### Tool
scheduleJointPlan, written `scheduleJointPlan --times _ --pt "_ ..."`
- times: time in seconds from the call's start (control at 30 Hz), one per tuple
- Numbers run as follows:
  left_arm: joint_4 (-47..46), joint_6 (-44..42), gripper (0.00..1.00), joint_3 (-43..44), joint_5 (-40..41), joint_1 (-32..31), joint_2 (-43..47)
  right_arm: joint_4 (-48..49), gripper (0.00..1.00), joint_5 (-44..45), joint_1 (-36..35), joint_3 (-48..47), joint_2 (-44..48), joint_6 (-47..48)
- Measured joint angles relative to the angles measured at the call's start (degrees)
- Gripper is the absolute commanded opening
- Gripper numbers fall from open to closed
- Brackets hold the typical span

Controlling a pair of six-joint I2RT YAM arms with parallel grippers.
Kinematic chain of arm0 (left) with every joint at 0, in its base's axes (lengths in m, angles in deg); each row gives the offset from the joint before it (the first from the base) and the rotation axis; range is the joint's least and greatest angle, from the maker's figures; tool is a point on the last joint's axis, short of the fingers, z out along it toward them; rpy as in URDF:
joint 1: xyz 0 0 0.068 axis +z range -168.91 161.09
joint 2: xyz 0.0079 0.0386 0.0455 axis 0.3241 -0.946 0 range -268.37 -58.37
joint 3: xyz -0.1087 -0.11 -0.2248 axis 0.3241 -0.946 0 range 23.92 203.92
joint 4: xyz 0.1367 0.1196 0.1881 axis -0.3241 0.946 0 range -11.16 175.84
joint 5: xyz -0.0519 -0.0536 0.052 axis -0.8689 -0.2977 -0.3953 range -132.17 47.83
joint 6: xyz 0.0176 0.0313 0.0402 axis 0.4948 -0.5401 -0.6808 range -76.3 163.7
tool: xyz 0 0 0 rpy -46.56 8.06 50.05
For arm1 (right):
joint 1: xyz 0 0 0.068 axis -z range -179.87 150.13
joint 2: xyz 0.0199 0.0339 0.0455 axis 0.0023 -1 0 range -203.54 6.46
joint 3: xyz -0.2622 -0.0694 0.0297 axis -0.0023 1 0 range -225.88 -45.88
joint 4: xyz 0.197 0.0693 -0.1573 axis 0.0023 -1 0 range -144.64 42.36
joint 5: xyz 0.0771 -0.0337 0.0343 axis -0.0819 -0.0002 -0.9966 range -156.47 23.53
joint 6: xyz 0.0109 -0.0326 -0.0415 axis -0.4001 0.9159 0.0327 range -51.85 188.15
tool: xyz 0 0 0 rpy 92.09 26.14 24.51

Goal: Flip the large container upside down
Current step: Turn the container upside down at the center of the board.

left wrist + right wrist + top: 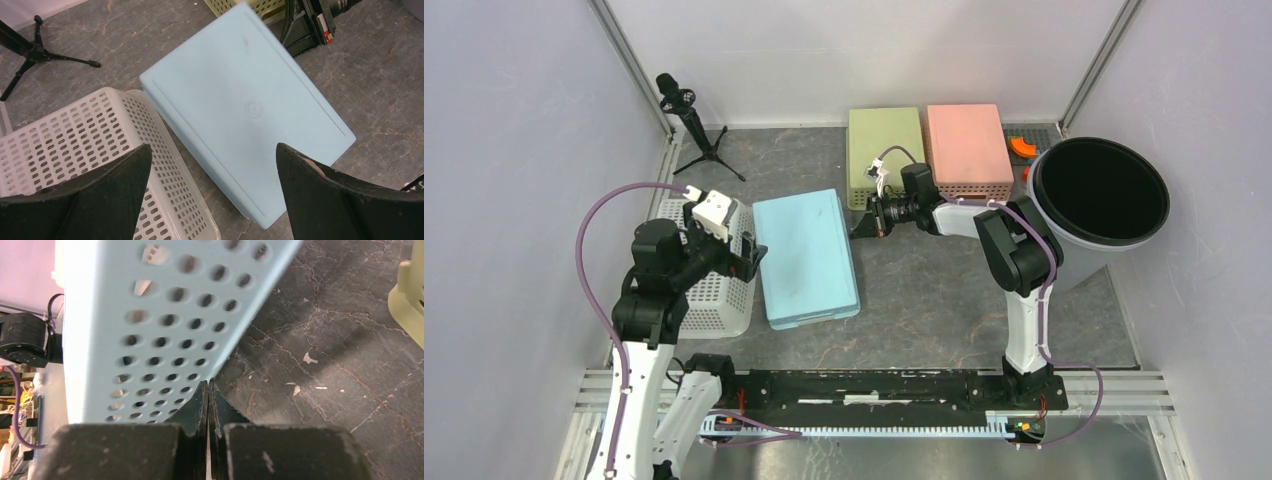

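The large light-blue perforated container (804,258) lies on the table left of centre with its flat bottom facing up. It also shows in the left wrist view (250,110). My left gripper (749,258) is open and empty, hovering over the gap (214,150) between the blue container and a white basket. My right gripper (861,228) is shut on the rim of the blue container. It sits low at the container's right side, its tips (207,385) at the edge of the holed blue wall (165,315).
A white perforated basket (714,290) stands left of the blue container. Green (884,150) and pink (967,148) containers lie bottom up at the back. A big grey bucket (1099,195) stands mouth-up at the right. A small tripod (694,125) stands at the back left.
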Motion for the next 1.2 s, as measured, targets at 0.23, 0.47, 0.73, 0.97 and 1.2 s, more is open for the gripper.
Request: scheduleJointPlan --times 0.23,0.47,0.73,0.97,1.2 --pt "0.04 -0.24 1.0 -0.22 -0.02 0.17 -0.02 -1.31 0.0 0.92 -0.02 -0.11 -1.51 2.29" --pt "0.37 -2.01 1.0 -0.59 -0.2 0.2 0.17 -4.68 0.16 3.32 -0.02 -0.09 -1.25 7.04" --pt "3.58 -8.46 1.0 -2.67 -2.23 0.2 0.74 -10.75 0.43 6.58 -0.02 5.16 15.72 20.87" --pt "3.8 -8.87 1.0 -5.7 -1.46 0.2 -1.7 -15.52 0.62 6.86 -1.4 12.13 35.78 36.96" --pt "3.32 -8.09 1.0 -4.48 4.11 0.2 -11.39 -18.32 0.81 8.63 -13.99 26.34 52.33 54.55"
